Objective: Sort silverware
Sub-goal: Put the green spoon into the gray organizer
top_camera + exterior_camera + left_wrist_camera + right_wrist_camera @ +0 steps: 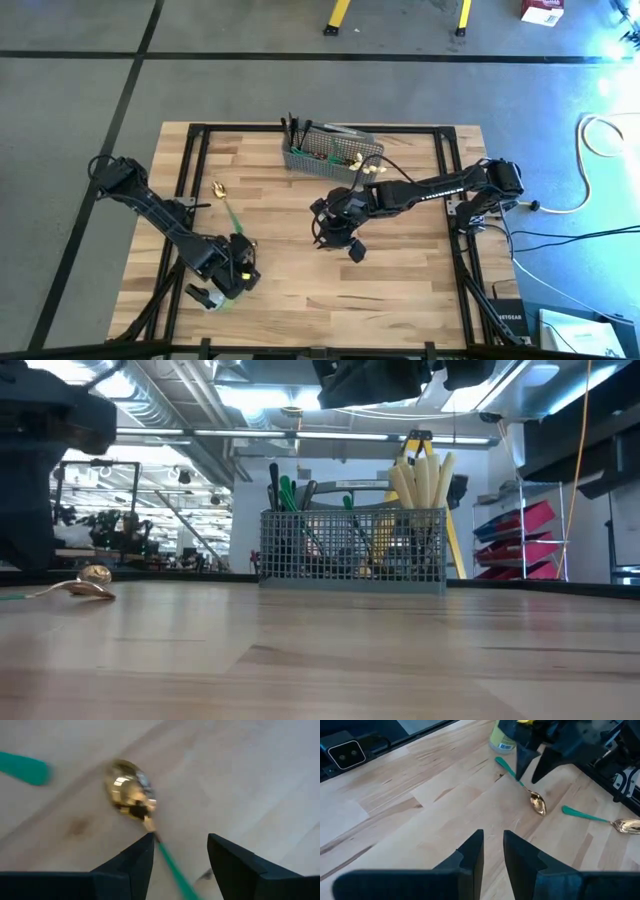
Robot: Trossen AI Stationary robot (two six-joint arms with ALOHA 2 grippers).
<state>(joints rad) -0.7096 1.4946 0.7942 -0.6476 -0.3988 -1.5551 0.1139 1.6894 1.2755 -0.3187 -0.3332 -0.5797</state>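
Observation:
A gold spoon (131, 790) with a green handle lies on the wooden table, its bowl (538, 804) pointing away from my left gripper (180, 840). That gripper is open and slants down over the handle (170, 862), one finger on each side. It stands near the table's front left (240, 262). A second green-handled gold spoon (230, 210) lies just beyond it toward the far edge (600, 818). My right gripper (492, 834) hangs over the table's middle (340, 240), its fingers a narrow gap apart with nothing between them. My left gripper has one fingertip (148, 840) right beside the near spoon's green handle (159, 845). Whether it touches the handle I cannot tell. The other finger stands clear of it.
A grey mesh basket (330, 155) at the far middle holds cream-handled knives (420, 480) and dark and green-handled pieces (285, 490). Black frame rails (190, 170) run along the table's left, right and far sides. Bare wood (330, 300) lies between the arms toward the near edge.

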